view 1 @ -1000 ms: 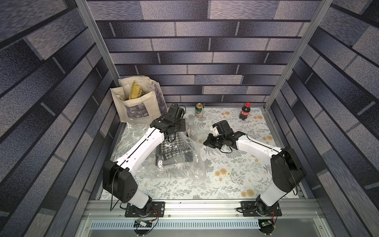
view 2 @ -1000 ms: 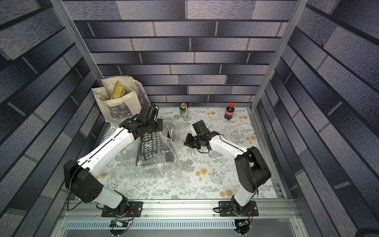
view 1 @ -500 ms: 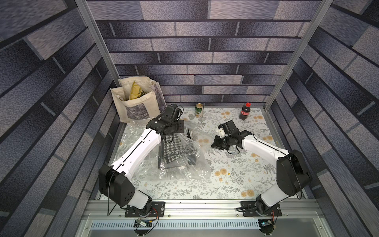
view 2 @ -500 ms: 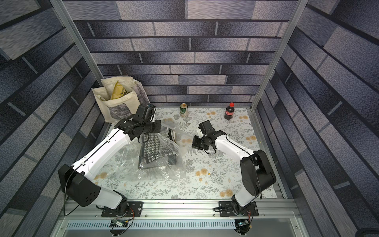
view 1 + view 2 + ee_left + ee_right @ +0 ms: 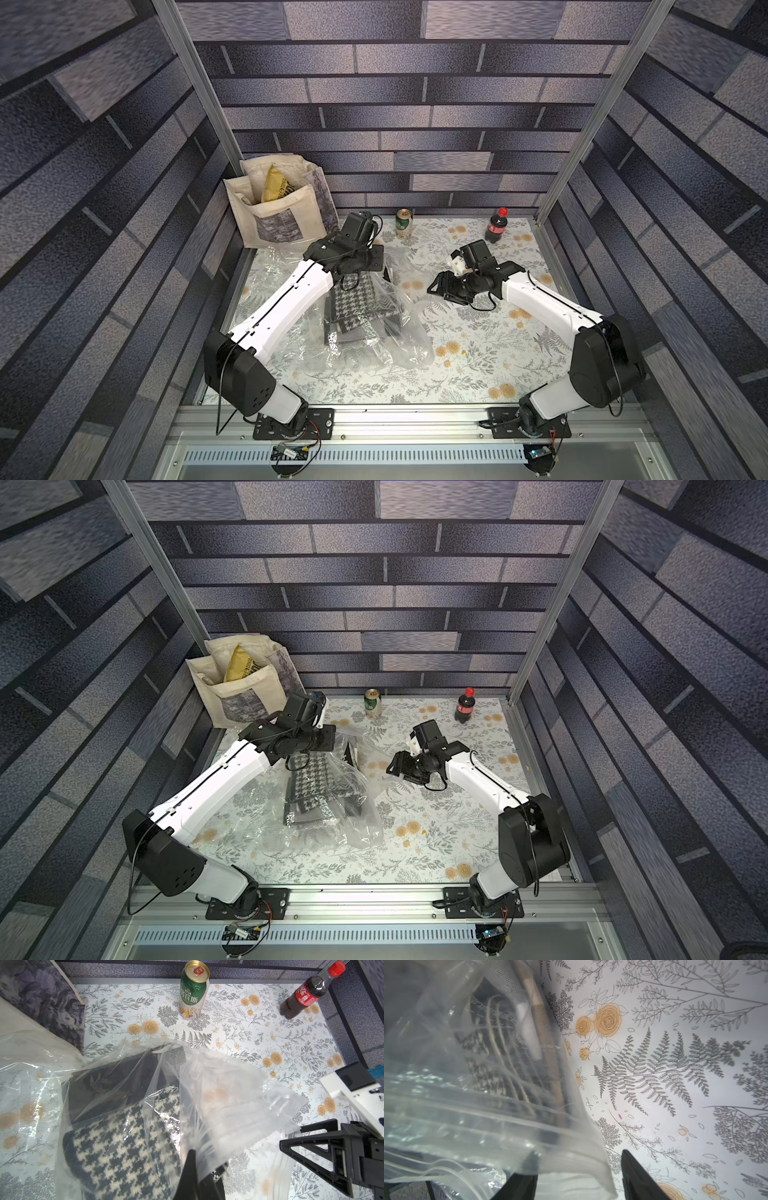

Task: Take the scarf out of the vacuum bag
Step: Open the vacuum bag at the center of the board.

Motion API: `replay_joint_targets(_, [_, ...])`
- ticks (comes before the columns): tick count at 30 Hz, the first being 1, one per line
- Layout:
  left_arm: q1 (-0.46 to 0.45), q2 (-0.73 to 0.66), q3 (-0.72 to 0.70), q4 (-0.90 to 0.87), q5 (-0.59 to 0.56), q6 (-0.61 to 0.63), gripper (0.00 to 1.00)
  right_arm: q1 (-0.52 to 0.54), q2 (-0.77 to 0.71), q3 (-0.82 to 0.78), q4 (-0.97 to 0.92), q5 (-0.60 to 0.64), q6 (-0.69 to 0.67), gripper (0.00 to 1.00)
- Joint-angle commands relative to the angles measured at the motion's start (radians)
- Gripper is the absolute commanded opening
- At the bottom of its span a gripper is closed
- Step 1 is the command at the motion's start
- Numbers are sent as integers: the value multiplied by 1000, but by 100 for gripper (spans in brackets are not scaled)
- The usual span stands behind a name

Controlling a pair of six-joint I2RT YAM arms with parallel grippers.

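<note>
In both top views the vacuum bag (image 5: 374, 349) lies crumpled on the floral table (image 5: 478, 357), towards the left arm's side. The houndstooth scarf (image 5: 357, 299) is inside it. From up there the left arm's own wrist hides its fingertips.

The left wrist view fills that gap. The left gripper (image 5: 193, 1167) is pressed together on a flap of the bag's clear plastic, and the flap rises from the black tips over the scarf (black-and-cream knit, folded, with a darker panel beside it). The same view catches the right gripper (image 5: 291, 1135) from the side, jaws apart, just at the bag's edge.

The right wrist view adds what the others miss. The bag's ridged rim is draped over one finger (image 5: 521, 1185), while the other stands over bare table, so nothing is clamped.

Only the top views take in the whole cream tote bag (image 5: 278, 208) in the far left corner. The green beer can (image 5: 194, 991) and cola bottle (image 5: 305, 995) stand upright along the back edge, apart from the plastic.
</note>
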Motion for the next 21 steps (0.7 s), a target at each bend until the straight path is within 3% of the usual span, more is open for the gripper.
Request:
replay_joint_targets(1, [-27,8,19,22,-36,12,0,1,-52,-12,33,-72,81,71])
replay_joint_targets(11, [-70,19,4,77,-59,-17,0,47,-70,-108,44,-24,168,72])
replay_joint_targets(21, [-113,34,-14,103,-61,-32,0,114,-87,-164,180,31,283,72])
